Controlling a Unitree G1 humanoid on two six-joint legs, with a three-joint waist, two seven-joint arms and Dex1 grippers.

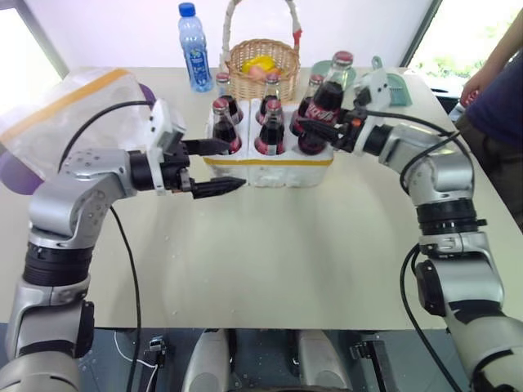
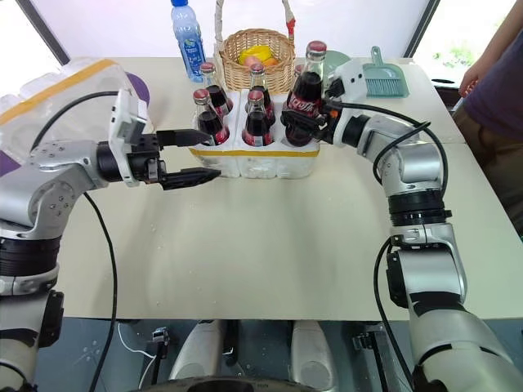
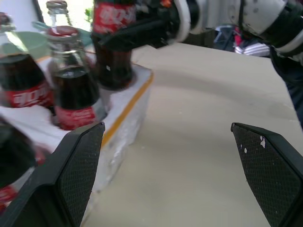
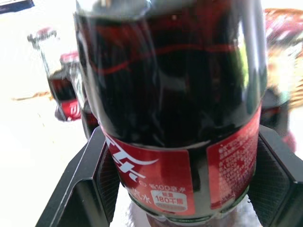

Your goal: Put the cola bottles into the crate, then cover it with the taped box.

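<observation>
One cola bottle (image 1: 324,110) tilted, cap right.

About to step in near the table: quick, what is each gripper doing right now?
Left gripper: fingers open, holding nothing, beside the crate.
Right gripper: fingers closed on a cola bottle at the crate's corner.

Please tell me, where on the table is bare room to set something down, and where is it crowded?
The table is bare in the wide near part, between the crate and the near edge. The far edge is crowded: water bottle, wicker basket and dustpan stand behind the crate; the taped box fills the left side.
</observation>
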